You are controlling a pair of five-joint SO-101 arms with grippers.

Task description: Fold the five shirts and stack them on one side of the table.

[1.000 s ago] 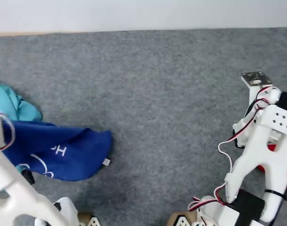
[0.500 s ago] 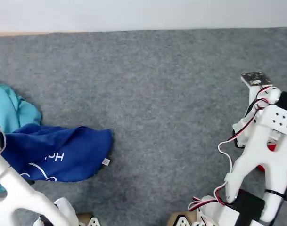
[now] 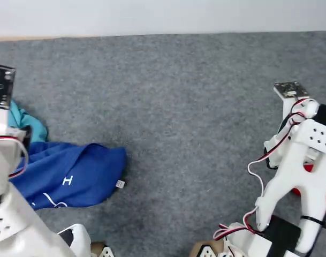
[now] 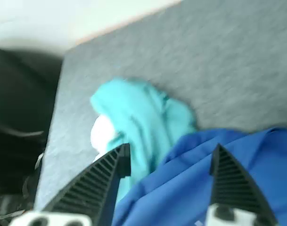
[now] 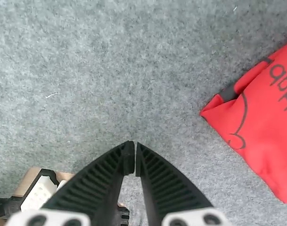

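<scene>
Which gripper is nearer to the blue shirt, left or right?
Left. The left gripper hangs open over the blue shirt; the right gripper, shut, is far across the table, near a red shirt.

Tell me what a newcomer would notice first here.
A crumpled blue shirt lies at the left edge of the grey table, touching a turquoise shirt. The left gripper hangs above them, fingers apart. On the right side, a red shirt lies near the right gripper, whose fingers are shut on nothing.
</scene>
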